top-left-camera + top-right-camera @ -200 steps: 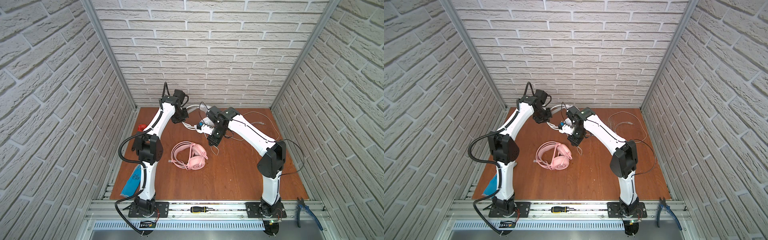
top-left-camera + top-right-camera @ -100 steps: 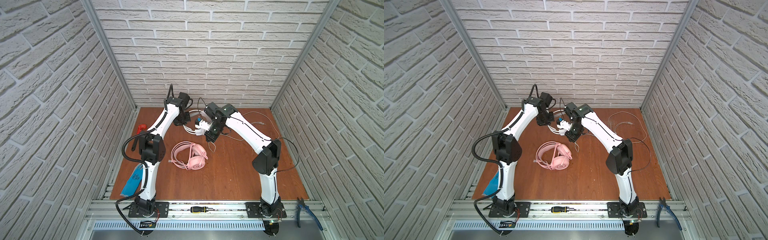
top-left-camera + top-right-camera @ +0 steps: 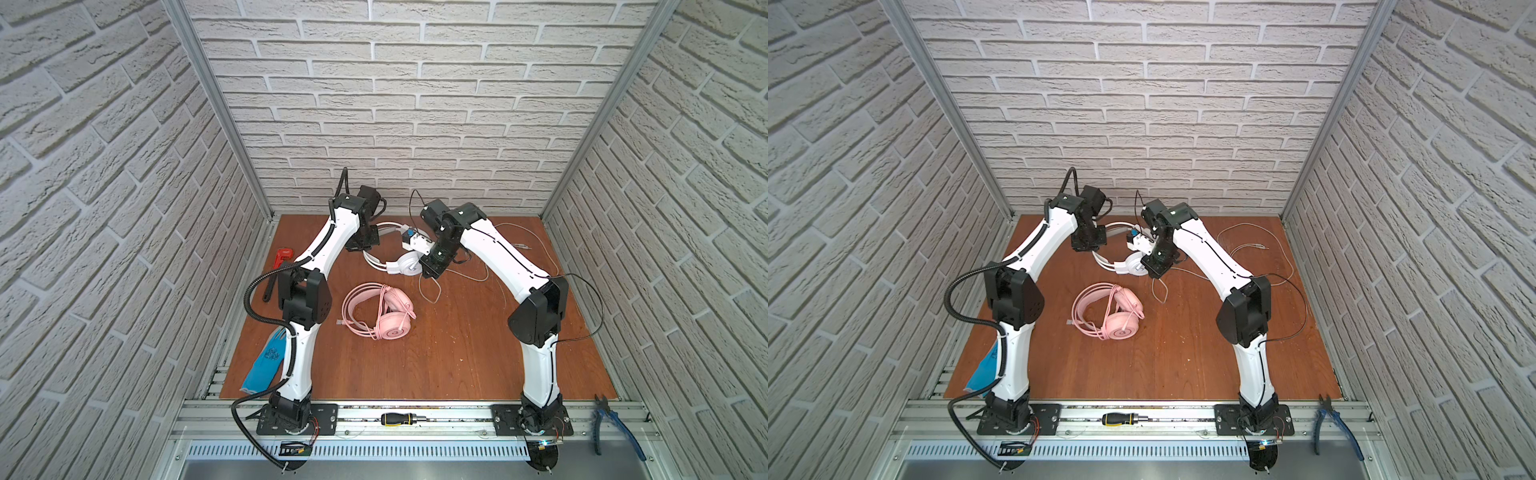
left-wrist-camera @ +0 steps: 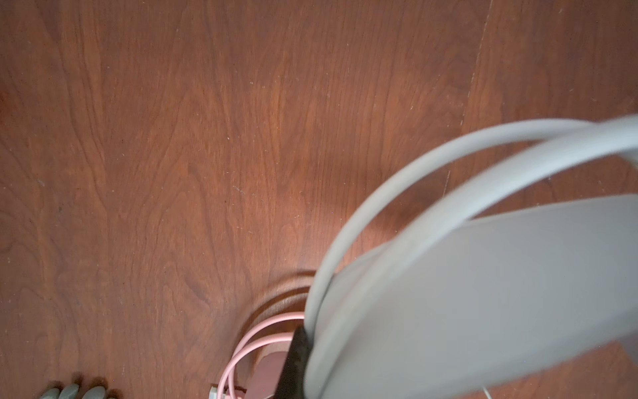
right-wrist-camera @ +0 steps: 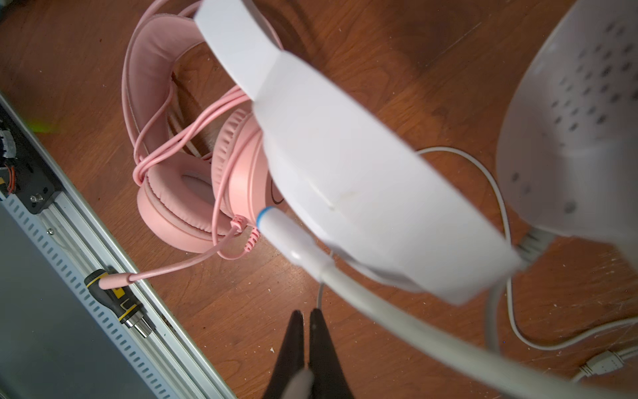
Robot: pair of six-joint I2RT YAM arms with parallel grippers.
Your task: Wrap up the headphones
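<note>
I have the white headset (image 3: 402, 261) held up over the far part of the bench (image 3: 457, 365), between my two arms. The left claw (image 3: 360, 244) is pressed together on its headband; in the left wrist view one dark finger (image 4: 296, 359) lies against the two grey-white headband wires. The right claw (image 5: 307, 312) is just beside the headset's earcup, its fingers pressed together with the thin white cable (image 5: 319, 296) running in between their tips. The rest of that cable trails in loose loops over the bench on the right side in both top views. The pink headset (image 3: 386, 316) lies flat mid-bench, nearer me than the white one and apart from it, with its own pink cable looped around it. A screwdriver (image 3: 401, 419) rests on the front rail.
</note>
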